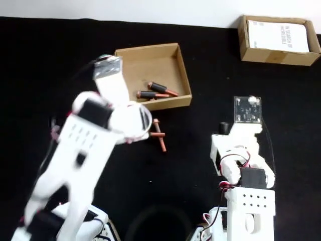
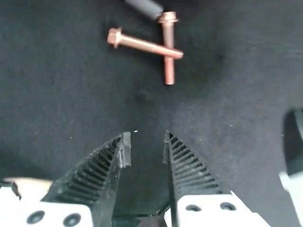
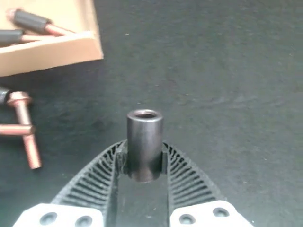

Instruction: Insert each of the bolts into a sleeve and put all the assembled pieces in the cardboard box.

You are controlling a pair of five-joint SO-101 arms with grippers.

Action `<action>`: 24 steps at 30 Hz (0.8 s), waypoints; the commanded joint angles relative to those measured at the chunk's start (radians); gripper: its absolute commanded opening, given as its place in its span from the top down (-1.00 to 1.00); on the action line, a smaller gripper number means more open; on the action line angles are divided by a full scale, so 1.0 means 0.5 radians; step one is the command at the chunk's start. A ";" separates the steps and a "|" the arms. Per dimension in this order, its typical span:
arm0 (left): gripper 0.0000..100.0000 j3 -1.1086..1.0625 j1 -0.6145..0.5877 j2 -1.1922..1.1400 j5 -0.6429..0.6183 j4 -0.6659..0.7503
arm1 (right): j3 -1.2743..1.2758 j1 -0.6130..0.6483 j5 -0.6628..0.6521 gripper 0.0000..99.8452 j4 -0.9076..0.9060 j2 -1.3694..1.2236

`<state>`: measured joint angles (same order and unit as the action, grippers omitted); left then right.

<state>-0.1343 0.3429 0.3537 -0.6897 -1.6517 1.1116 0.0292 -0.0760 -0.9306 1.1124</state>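
Sleeve point(image 3: 144, 137) first: it stands upright in our right gripper point(image 3: 144, 147), pinched low between the ribbed fingers, its bore open at the top. Two copper bolts point(image 2: 142, 44) lie crossed on the black table point(image 1: 210, 60), one resting over the other, just in front of the cardboard box point(image 1: 183, 65), where two assembled pieces point(image 1: 149, 94) already lie. Our left gripper point(image 2: 144, 146) hovers near the bolts, spread and empty. We judge the step in hand to be fetching a bolt. We would take the upper one by the shank, close to its head, so the lower one is not dragged and the threaded end stays free to meet the bore squarely while the right arm holds steady.
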 commanded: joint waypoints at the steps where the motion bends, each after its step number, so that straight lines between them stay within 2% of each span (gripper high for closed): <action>1: 0.74 0.281 -0.069 -0.434 -0.104 -0.058 | 0.008 -0.118 0.012 0.98 0.041 0.044; 8: 0.74 0.723 -0.281 -1.192 -0.227 -0.114 | 0.035 -0.238 0.012 0.98 0.041 0.044; 13: 0.74 0.931 -0.308 -1.597 -0.267 -0.153 | 0.035 -0.229 0.009 0.98 0.084 0.044; 19: 0.74 1.152 -0.253 -1.840 -0.270 -0.178 | 0.038 -0.189 0.009 0.98 0.143 0.038; 24: 0.74 1.177 -0.210 -1.901 -0.270 -0.178 | 0.081 -0.087 0.009 0.98 0.143 0.041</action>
<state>0.4181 0.2125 -0.6007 -0.8170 -1.7269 1.1515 -0.0476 -0.0760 -0.8784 1.1124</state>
